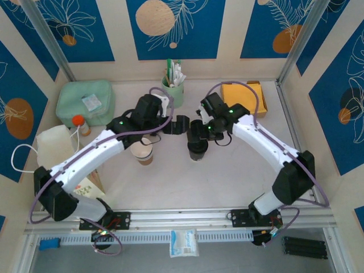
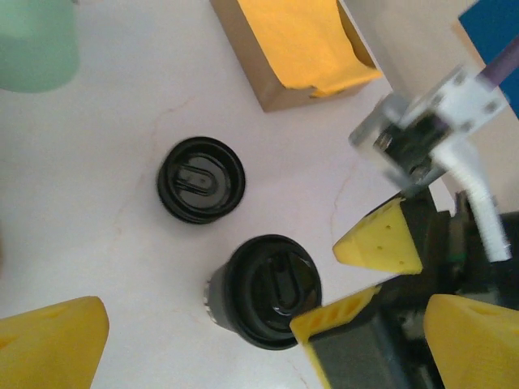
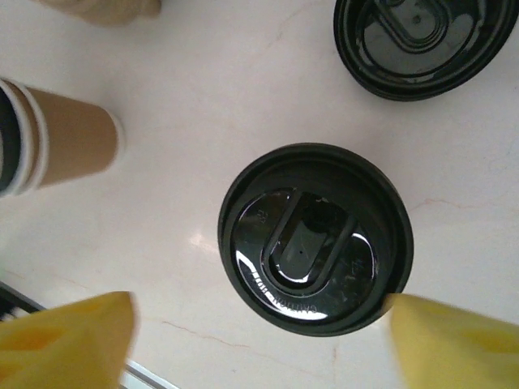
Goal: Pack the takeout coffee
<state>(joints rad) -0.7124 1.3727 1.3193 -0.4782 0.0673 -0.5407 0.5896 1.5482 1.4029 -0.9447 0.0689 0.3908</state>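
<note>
While right gripper straddles takeout coffee — two cups, two lids

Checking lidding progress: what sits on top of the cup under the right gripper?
A round black lid sits on the cup, covering its whole mouth. Its rim and contents are hidden underneath.

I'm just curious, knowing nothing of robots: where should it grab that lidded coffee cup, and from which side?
Probably straight from above, one finger on each side of the lidded cup at its lid's rim: it stands upright, round, with free table either side.
</note>
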